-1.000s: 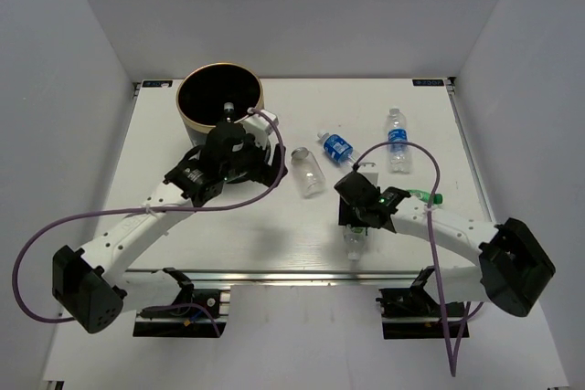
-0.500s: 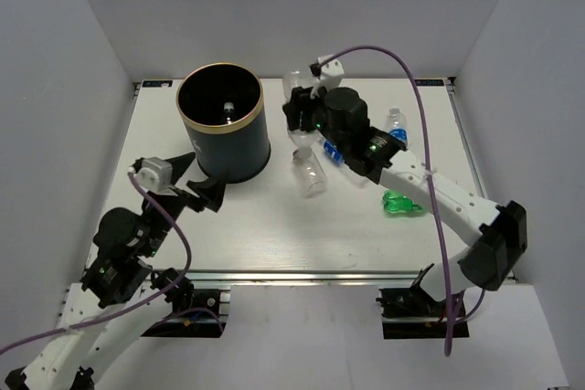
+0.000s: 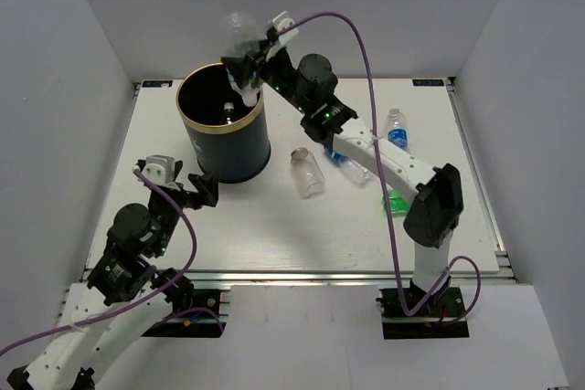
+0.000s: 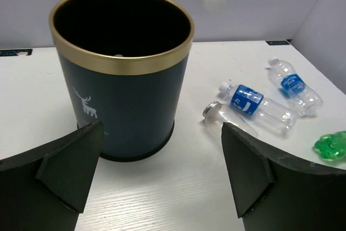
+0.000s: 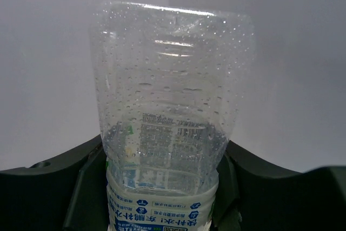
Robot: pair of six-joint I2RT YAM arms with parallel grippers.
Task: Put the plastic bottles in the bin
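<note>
1. Left claw (image 3: 194, 189), nearest, gapes wide and holds nothing; it faces the bin from the near side.
2. Mid-table lie a plain bottle (image 3: 309, 173), a blue-label bottle (image 4: 254, 104) just beside it, and a green bottle (image 4: 331, 145) further right.
3. The bin (image 4: 130, 96) stands upright at the far left.
4. Right claw (image 3: 245, 66), farthest, is clamped on the held bottle (image 5: 167, 106), which hangs cap down above the bin's far-right rim.
5. Best to bring the cap nearer the middle of the mouth, then part the jaws fully so it drops straight without clipping the rim.
6. Held bottle: thin, clear, ribbed, beaded with droplets, printed label. Bin: smooth dark cylinder, gold rim, white deer print. Table (image 3: 274, 235): white woodgrain.
</note>
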